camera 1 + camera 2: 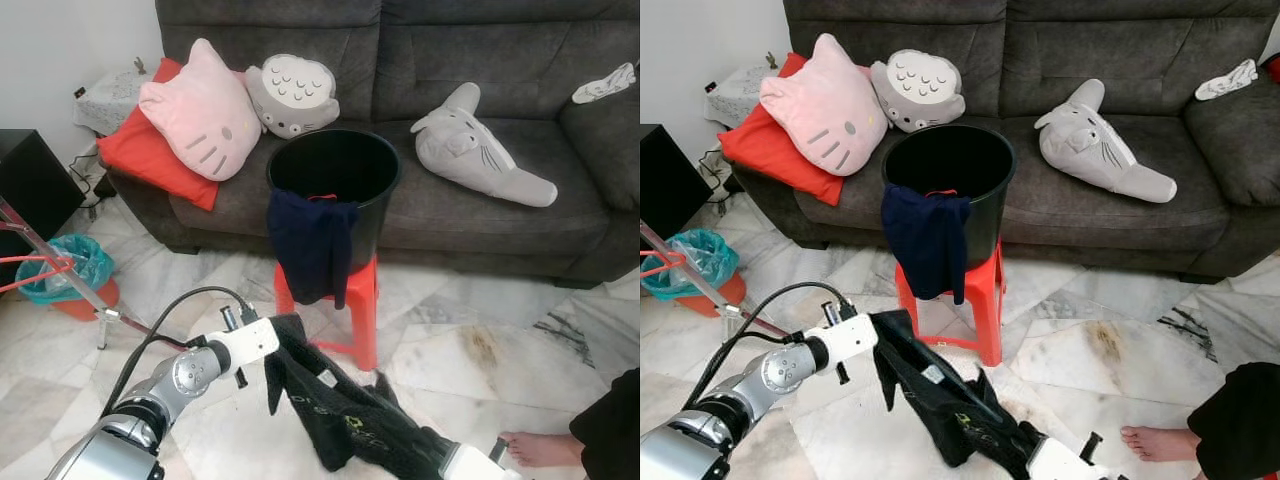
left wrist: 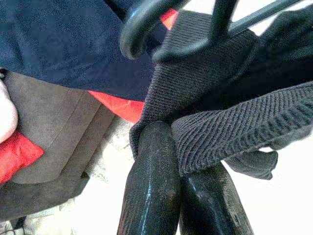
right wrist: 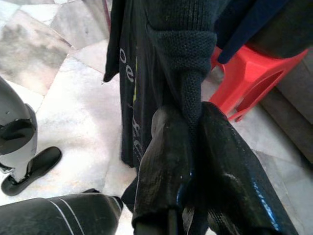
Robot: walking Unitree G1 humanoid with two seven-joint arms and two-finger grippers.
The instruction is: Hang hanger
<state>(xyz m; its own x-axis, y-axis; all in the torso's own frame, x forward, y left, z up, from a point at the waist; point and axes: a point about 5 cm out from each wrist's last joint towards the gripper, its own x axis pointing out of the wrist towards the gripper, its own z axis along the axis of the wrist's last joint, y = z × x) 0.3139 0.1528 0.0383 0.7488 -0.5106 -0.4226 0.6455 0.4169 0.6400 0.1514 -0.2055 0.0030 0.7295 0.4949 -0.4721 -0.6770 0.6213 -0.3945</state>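
Presently listed: black knit garment with pale printed lettering [image 1: 345, 415], stretched low over the white marble floor [image 1: 480, 350] between both grippers, at about six o'clock from the red plastic stool [image 1: 350, 300]. Left gripper [image 2: 178, 147]: fingers pressed together, pinching a ribbed edge of the garment; its silver arm [image 1: 180, 380] reaches in from eight o'clock. Right gripper [image 3: 193, 125]: fingers closed tight on a bunched fold of the same garment, at five o'clock in the head views. Black hanger with curved hook [image 2: 161, 34]: just beyond the left fingertips, lying against the knit cloth, close to the navy cloth.

Round black plastic bucket [image 1: 335, 170] standing on the stool, with a navy blue cloth [image 1: 310, 245] draped over its near rim. Dark grey fabric sofa [image 1: 480, 60] at twelve o'clock, carrying a pink cat-face cushion [image 1: 200, 115] on a red cushion [image 1: 150, 150], a grey round plush [image 1: 292, 95] and a grey long-eared plush [image 1: 480, 150]. Bare foot of a person [image 1: 540, 447] at four o'clock.
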